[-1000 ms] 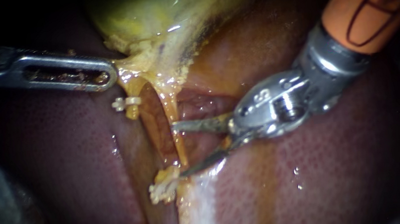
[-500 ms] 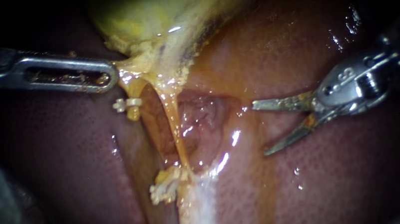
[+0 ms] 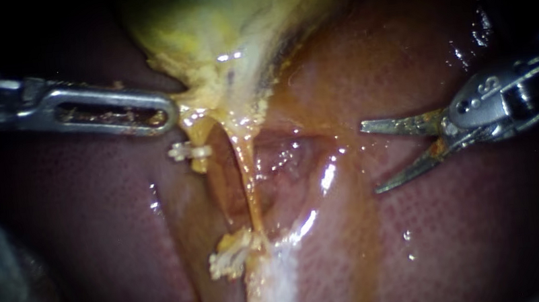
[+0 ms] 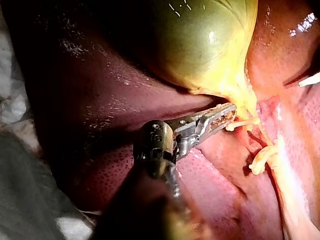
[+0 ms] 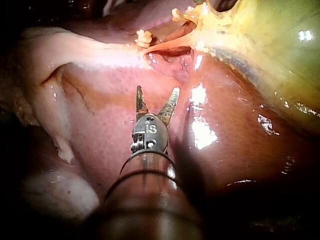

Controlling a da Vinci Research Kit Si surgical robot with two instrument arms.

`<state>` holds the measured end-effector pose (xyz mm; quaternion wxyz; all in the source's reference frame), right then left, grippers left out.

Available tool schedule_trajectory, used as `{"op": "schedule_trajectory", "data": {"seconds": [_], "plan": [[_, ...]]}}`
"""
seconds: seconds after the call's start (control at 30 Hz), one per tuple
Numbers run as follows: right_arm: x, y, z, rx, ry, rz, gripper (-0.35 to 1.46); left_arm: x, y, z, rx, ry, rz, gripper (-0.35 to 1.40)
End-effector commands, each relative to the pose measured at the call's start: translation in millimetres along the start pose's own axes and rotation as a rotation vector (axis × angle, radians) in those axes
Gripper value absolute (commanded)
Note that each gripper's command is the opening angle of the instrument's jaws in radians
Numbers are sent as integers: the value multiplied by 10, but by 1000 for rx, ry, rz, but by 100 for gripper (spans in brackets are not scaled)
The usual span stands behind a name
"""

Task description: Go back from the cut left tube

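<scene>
Right instrument (image 3: pixel 370 158) is hovering over bare liver (image 3: pixel 468 230), jaws apart and holding nothing.
Left instrument (image 3: pixel 169 118) is clamping the gallbladder (image 3: pixel 216 35) neck just above the cut left tube (image 3: pixel 199 163) — its stump, carrying a clip (image 3: pixel 190 152), is looking soft, slick and tearable, best left untouched. Open liver is lying rightward — the uncut tube (image 3: pixel 247 180) is running close beside the stump.

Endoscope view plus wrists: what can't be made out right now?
Left instrument: whether it grips the gallbladder; endoscope view, tip against yellow tissue.
Lower clips: count; endoscope view, clumped, too small.
Right instrument: shaft; endoscope view, lost in darkness at the edge.
</scene>
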<state>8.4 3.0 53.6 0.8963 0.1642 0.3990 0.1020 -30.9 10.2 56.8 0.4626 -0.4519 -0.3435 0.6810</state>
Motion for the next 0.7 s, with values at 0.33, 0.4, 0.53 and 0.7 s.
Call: {"op": "schedule_trajectory", "data": {"seconds": [0.33, 0.4, 0.53, 0.7], "plan": [[-2, 0, -2, 1, 0, -1, 145, -9, -14, 25, 2, -8, 7, -35], [-2, 0, -2, 1, 0, -1, 145, -9, -14, 25, 2, -8, 7, -35], [-2, 0, -3, 2, 0, -2, 145, -9, -14, 26, 2, -8, 7, -35], [0, -2, -1, 12, -3, -1, 145, -9, -15, 25, 2, -8, 7, -35]]}}
